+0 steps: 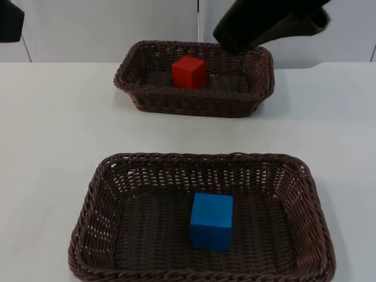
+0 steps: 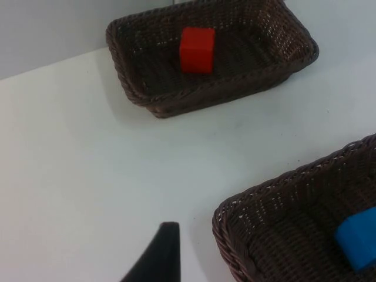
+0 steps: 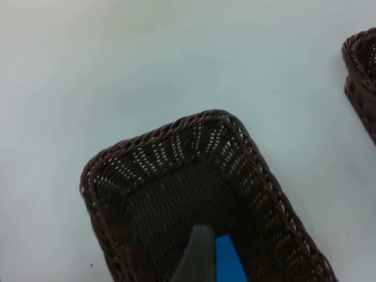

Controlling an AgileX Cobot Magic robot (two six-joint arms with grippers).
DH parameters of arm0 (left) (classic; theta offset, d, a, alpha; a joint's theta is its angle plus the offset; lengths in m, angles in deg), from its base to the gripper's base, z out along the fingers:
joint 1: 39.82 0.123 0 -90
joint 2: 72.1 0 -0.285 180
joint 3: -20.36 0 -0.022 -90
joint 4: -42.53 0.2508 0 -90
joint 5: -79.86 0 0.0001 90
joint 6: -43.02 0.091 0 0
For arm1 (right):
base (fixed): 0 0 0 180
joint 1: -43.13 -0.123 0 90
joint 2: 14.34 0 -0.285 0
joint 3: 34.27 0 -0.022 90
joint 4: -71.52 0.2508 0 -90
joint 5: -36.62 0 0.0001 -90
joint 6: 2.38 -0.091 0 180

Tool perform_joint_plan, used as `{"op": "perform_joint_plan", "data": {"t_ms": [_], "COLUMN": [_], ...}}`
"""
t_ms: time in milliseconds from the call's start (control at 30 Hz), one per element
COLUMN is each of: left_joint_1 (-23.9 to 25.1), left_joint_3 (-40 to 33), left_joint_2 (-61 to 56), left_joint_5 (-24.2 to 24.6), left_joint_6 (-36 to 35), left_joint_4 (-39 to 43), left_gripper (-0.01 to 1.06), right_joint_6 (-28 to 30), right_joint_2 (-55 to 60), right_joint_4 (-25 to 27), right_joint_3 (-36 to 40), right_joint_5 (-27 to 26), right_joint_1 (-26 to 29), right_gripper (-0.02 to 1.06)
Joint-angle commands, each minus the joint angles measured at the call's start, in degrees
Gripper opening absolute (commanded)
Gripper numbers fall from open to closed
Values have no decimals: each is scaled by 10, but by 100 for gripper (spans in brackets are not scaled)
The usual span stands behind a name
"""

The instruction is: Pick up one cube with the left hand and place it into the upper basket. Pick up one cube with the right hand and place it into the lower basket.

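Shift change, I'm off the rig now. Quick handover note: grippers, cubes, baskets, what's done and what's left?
Left gripper: off to the left side of the table, holding nothing, still moving.
Right gripper: raised well above the table, nothing visibly held.
Whether either gripper's jaws are open cannot be told.
Red cube: resting on the floor of the upper basket, by the partition wall.
Blue cube: resting on the floor of the lower basket, right of its middle.
Done: both cubes are in their baskets.
Left: no cube remains on the table; probably just retract the arms.
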State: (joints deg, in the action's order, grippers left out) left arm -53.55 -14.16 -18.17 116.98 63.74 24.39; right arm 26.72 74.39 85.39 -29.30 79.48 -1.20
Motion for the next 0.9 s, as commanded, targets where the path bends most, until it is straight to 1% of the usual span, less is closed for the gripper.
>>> {"op": "perform_joint_plan", "data": {"t_ms": [0,167,300,333,367,467,500,633,867], "left_joint_1": [-2,-2,-2,-2,-2,-2,-2,-2,-2], "left_joint_3": [-2,-2,-2,-2,-2,-2,-2,-2,-2], "left_joint_2": [-13,-53,-89,-89,-94,-105,-105,-123,-175], "left_joint_5": [0,10,16,16,22,45,45,63,88], "left_joint_6": [1,26,30,30,30,30,30,24,14], "left_joint_4": [-5,-3,8,8,8,8,8,8,8], "left_gripper": [105,105,105,105,105,105,105,105,105], "right_joint_6": [-2,-2,-3,-3,-7,-14,-14,-22,-35], "right_joint_2": [-14,-42,-80,-80,-96,-133,-133,-187,-266], "right_joint_4": [4,4,4,4,4,4,4,4,2], "right_joint_3": [1,28,81,81,105,148,148,204,257], "right_joint_5": [11,-3,-39,-39,-59,-89,-89,-120,-128], "right_joint_1": [-3,-3,-3,-3,-3,-3,-3,-3,-3], "right_gripper": [72,72,72,72,72,72,72,72,72]}}
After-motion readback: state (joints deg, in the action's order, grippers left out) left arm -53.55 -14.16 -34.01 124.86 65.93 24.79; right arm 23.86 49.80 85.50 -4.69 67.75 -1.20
